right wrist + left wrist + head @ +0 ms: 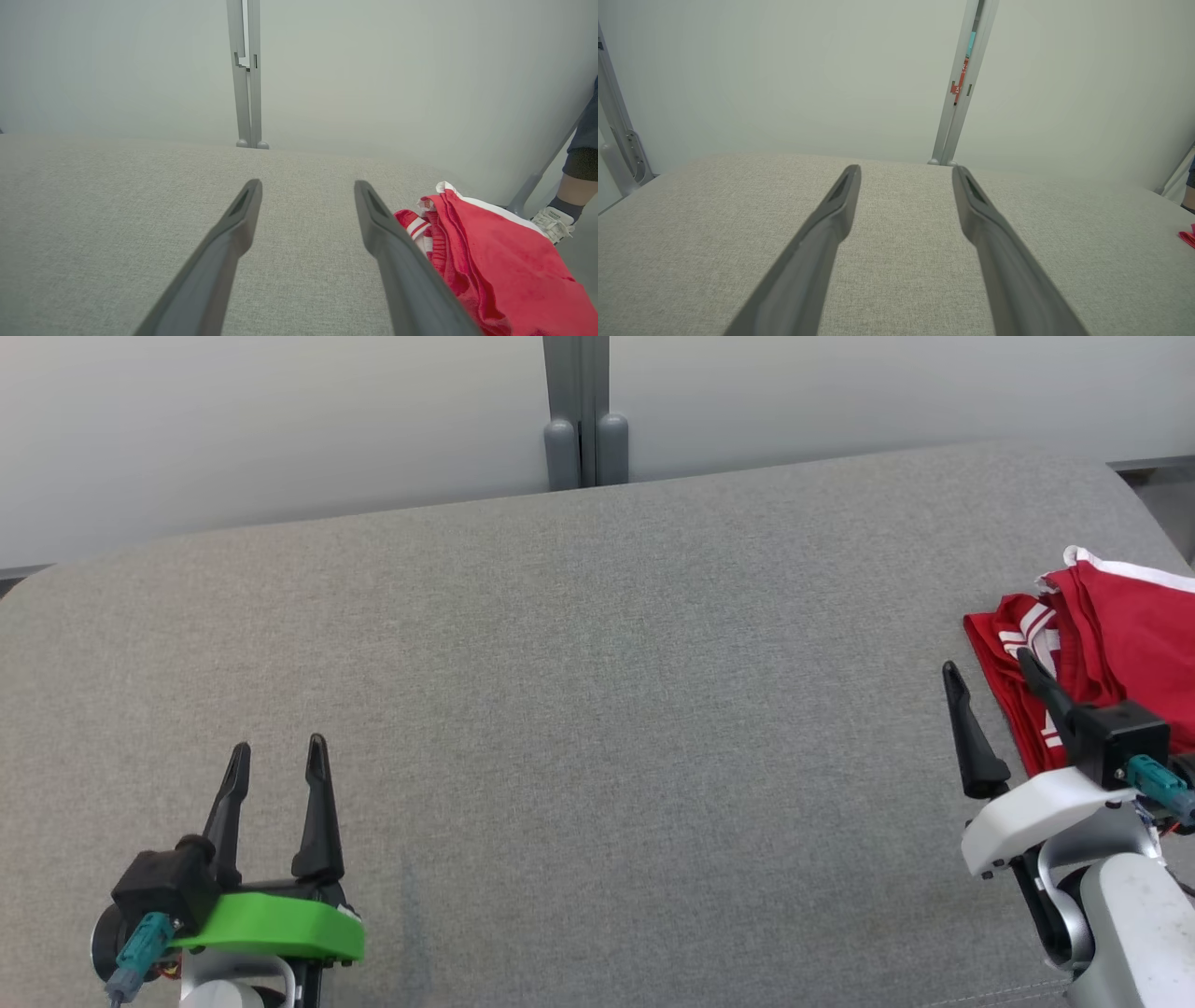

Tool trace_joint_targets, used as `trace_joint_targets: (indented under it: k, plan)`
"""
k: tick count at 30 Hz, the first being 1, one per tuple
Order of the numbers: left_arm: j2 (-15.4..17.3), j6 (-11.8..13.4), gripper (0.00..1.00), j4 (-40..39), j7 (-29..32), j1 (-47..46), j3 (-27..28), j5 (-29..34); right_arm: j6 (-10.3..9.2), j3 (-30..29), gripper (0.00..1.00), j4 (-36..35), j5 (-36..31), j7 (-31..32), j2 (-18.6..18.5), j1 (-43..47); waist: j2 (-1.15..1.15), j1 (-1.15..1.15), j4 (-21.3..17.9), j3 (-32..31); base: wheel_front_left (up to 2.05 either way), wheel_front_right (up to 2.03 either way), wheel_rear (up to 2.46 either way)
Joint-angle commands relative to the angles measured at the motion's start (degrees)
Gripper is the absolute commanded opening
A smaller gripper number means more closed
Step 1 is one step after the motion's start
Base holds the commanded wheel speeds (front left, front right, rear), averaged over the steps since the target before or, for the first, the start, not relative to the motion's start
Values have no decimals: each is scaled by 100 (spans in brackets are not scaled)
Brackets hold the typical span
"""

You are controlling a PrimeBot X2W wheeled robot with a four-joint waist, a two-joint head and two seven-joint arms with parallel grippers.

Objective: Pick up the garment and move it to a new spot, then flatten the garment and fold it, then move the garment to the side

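Garment (pixel 1130 625) folded, just beside right pincer (pixel 986 662)

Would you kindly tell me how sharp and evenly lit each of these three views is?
Head view: soft, even light, red and white garment crisp; left wrist view: dark fingers blur toward the bottom edge, grey fabric surface sharp; right wrist view: fingers likewise blurred, pale wall hazy.

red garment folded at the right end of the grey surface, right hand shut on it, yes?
Not shut: the right wrist view shows the right hand open, holding nothing. The red garment is indeed folded at the grey surface's right end.
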Motion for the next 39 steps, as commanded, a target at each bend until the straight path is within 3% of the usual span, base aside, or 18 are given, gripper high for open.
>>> trace_joint_targets:
  k: [1,11,39]
  plan:
    - [-23,-9,100,12,-17,160,41,10,-9,-44,100,-180,55,57,96,173,0,0,-41,-165,0,0,0]
    - [-62,-9,100,45,-17,491,86,-11,-9,-109,100,-752,35,290,510,730,0,0,55,-337,0,0,0]
    - [-87,-5,100,2,-17,512,157,71,-8,-211,100,-592,-138,177,725,843,0,0,93,-368,0,0,0]
